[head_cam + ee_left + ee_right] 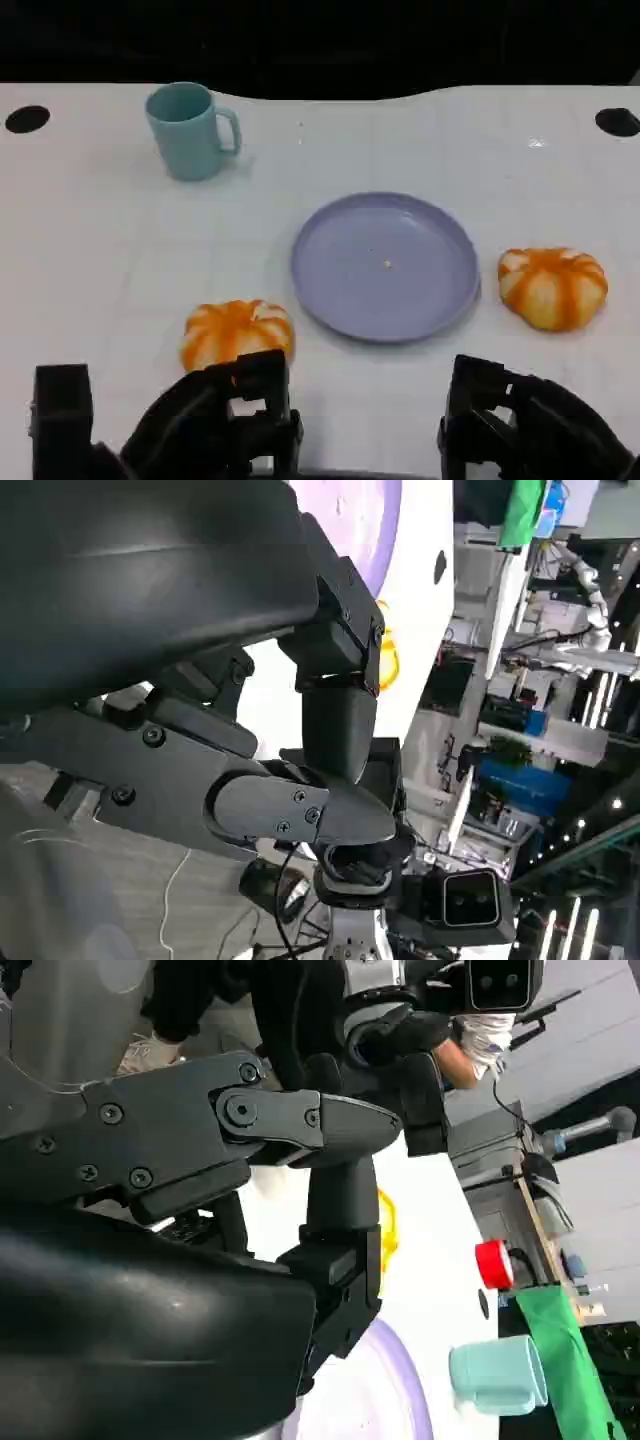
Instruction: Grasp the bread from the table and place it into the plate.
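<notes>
Overhead, two breads (236, 332) flank the plate (385, 266); both hands (215, 420) hover nearly closed, holding nothing.

Matt white table (100, 250); smooth, slightly glossy lilac plate (440, 290); glossy teal mug (186, 130); shiny-crusted orange buns (552, 287); black matt plastic hands (215, 420).

Both hands are matte black: the left hand (200, 425) has blocky, angular fingers; the right hand (530, 425) a rounded glossy shell, its plates fastened by round screws.
</notes>
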Controlling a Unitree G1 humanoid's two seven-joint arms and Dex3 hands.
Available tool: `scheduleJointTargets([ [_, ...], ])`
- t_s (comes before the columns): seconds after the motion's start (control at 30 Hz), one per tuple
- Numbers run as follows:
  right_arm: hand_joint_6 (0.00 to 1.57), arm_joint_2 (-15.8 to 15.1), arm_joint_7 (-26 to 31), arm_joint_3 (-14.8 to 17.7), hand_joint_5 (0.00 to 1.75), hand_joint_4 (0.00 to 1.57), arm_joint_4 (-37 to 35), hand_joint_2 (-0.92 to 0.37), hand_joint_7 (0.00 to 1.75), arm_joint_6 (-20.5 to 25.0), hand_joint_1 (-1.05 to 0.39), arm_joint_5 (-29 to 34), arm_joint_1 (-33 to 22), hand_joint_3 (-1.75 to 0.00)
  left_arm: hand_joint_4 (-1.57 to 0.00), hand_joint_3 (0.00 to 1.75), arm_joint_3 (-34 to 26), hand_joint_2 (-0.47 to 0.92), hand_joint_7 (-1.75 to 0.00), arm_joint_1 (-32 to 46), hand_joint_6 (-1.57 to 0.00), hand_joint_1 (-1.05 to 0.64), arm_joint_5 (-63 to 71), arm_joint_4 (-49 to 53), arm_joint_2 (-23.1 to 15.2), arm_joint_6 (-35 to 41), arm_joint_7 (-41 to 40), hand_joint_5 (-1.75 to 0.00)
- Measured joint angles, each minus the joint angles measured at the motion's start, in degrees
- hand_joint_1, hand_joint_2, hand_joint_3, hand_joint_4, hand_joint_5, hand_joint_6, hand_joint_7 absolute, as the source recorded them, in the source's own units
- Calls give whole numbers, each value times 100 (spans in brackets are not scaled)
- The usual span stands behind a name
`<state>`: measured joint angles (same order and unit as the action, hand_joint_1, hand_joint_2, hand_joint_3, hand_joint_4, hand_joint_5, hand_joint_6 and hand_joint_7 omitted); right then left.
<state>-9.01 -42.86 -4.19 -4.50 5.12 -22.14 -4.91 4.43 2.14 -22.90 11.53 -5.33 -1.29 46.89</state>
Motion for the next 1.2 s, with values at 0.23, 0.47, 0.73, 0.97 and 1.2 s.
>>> scheduleJointTargets([
  [0.23,39,0,-6,0,175,61,0,-92,174,0,-52,-2,5,-46,-82,22,-19,92,-175,-22,-62,-71,-1,-1,3,101,-1,-175],
  [0.47,40,0,-31,0,175,62,-21,-92,174,-3,-53,-2,7,-46,-81,23,-19,92,-175,-22,-61,-71,1,-1,3,119,0,-175],
  [0.73,40,1,-31,0,175,63,-27,-92,174,-3,-54,1,8,-45,-70,20,-135,92,-156,-14,-57,-72,-99,-15,150,85,-24,-175],
  [0.97,41,2,-31,1,175,63,-45,-92,174,-8,-54,2,19,-45,-57,21,-319,92,-95,109,-57,-74,-188,-338,423,-133,-367,-148],
  [1.2,41,5,-24,-2,175,63,-44,-92,173,-21,-54,7,19,-44,-48,27,-324,92,-24,218,-54,-77,1200,-698,442,-1546,-1501,-94],
])
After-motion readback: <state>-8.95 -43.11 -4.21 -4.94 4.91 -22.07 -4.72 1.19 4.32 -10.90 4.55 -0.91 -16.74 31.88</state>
